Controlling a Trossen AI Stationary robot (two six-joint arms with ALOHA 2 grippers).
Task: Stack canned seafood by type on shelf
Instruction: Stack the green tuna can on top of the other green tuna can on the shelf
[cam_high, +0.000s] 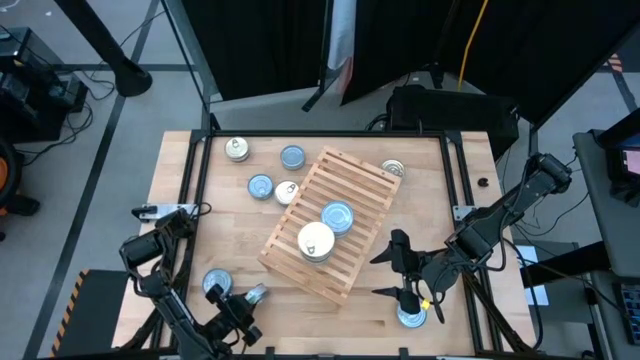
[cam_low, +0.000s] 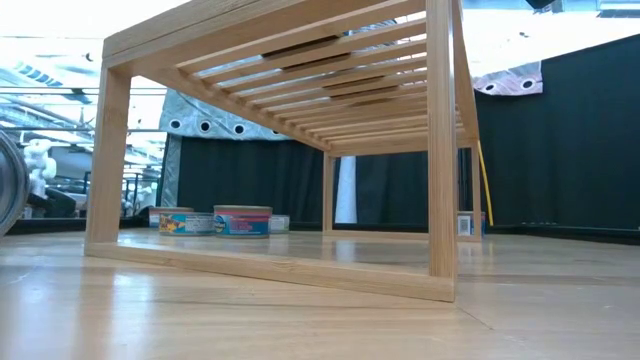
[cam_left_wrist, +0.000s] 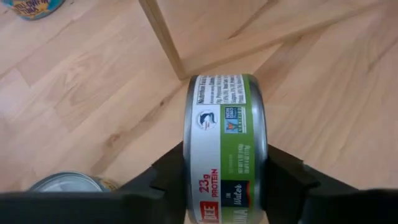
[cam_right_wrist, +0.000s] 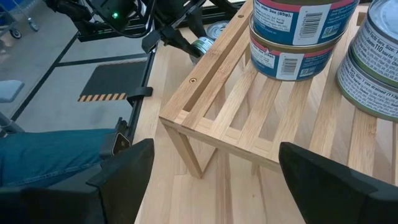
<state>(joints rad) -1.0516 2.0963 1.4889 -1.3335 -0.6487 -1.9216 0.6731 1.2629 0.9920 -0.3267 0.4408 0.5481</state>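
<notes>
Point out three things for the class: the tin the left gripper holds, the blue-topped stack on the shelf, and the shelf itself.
held tin (cam_left_wrist: 225, 149), left wrist view: its label side.
blue-topped stack (cam_high: 337, 216), high view: its top.
shelf (cam_high: 352, 181), high view: bare slats.

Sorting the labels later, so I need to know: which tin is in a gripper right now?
The green-and-white labelled tin, clamped on edge in the left gripper by the table's near-left corner. All the other tins sit flat on the table or on the shelf.

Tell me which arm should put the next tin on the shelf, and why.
The left. The left gripper is already shut on a green-labelled tin at the table's near edge, just off the shelf. The right gripper hangs open and empty by the shelf's near right corner, above another tin.
</notes>
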